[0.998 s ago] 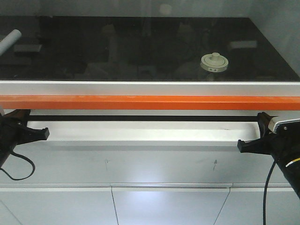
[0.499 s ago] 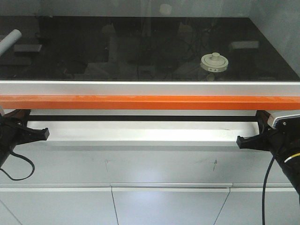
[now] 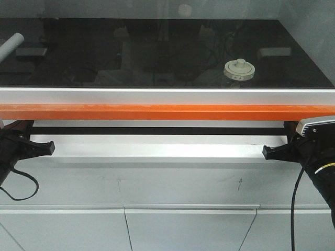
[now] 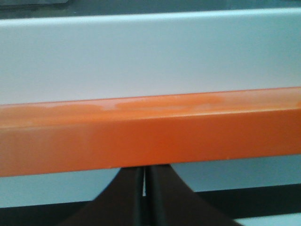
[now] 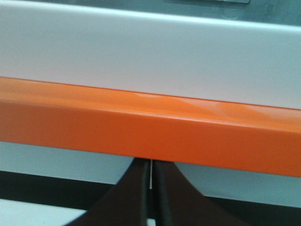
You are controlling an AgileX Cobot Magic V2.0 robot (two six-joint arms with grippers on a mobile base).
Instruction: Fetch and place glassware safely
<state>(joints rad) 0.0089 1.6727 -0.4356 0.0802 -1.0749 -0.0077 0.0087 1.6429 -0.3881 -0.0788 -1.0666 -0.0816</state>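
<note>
The glass jar (image 3: 239, 70) with a cream-white knobbed lid stands on the black worktop (image 3: 104, 57) at the right, behind a glass sash. My left gripper (image 3: 49, 148) is shut and empty, with its tips under the left end of the sash's orange bar (image 3: 167, 112). My right gripper (image 3: 266, 151) is shut and empty under the bar's right end. In the left wrist view the shut jaws (image 4: 143, 170) meet the underside of the orange bar (image 4: 150, 132). The right wrist view shows the same, with the shut jaws (image 5: 150, 164) under the bar (image 5: 150, 127). The jar is out of both wrist views.
A white ledge (image 3: 157, 149) runs below the bar between the grippers. A silver sash frame (image 3: 167, 97) lies above the bar. A grey tube (image 3: 11, 44) lies at the far left of the worktop. White cabinet doors (image 3: 188, 230) are below.
The orange bar and sash frame have risen slightly. My right gripper has moved up and a little left with it. My left gripper has barely moved.
</note>
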